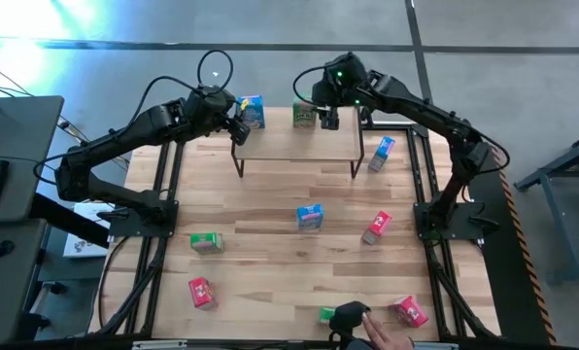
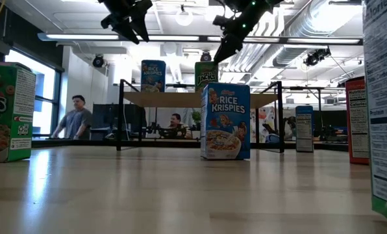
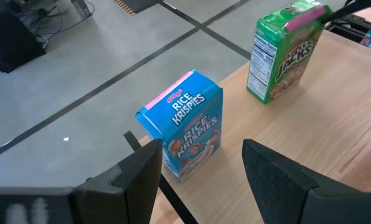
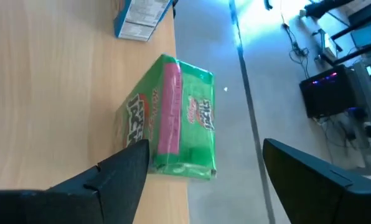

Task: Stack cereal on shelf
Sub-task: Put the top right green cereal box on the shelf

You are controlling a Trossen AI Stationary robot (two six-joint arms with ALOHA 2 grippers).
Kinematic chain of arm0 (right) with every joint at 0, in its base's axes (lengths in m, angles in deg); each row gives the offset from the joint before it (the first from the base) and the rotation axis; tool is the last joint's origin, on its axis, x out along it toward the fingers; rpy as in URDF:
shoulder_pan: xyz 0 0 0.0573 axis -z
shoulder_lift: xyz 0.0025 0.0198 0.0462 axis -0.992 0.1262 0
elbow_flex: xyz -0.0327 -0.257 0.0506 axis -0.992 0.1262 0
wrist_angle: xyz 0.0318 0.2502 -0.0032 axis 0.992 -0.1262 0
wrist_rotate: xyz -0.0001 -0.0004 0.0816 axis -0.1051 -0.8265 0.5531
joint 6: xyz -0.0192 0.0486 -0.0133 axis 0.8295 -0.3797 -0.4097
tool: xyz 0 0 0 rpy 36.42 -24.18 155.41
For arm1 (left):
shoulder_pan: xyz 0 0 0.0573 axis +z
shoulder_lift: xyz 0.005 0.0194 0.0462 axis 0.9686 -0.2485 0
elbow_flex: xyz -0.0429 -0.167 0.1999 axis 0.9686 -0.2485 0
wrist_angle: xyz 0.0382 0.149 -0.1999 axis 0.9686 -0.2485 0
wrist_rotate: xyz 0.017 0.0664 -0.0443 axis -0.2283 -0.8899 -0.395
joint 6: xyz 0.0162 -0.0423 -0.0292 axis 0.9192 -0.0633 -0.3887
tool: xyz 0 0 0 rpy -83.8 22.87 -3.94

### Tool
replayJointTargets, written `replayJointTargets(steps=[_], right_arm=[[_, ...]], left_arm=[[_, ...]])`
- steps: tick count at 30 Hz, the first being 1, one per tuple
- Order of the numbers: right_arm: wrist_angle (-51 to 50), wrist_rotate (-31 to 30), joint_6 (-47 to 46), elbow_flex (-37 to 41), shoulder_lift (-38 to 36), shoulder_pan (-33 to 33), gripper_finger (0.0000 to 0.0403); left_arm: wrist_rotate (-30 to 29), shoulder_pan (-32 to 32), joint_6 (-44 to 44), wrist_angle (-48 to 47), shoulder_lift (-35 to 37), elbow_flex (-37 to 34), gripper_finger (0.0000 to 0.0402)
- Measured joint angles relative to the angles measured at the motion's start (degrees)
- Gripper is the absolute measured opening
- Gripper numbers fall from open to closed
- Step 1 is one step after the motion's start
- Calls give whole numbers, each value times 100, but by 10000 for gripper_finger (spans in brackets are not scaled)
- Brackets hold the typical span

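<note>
With its fingers spread wide around nothing, the right hand (image 1: 329, 119) hovers just above the green cereal box (image 1: 303, 115) standing at the shelf's (image 1: 299, 146) twelve o'clock edge, so the clean move is a straight lift clear before swinging away, lest a finger tip the box off the back. At the shelf's eleven o'clock corner the blue cereal box (image 1: 253, 112) stands upright, with the left hand (image 1: 237, 127) parted and empty just beside it. Seven more boxes wait elsewhere, all scattered on the tabletop (image 1: 270, 233), so the next pick should start nearest.
</note>
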Motion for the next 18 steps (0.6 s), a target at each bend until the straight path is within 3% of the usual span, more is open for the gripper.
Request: replayJointTargets(steps=[18], right_arm=[[-1090, -303, -822, -4, -393, 1, 307]], left_arm=[[1, 1, 0, 0, 0, 0, 214]])
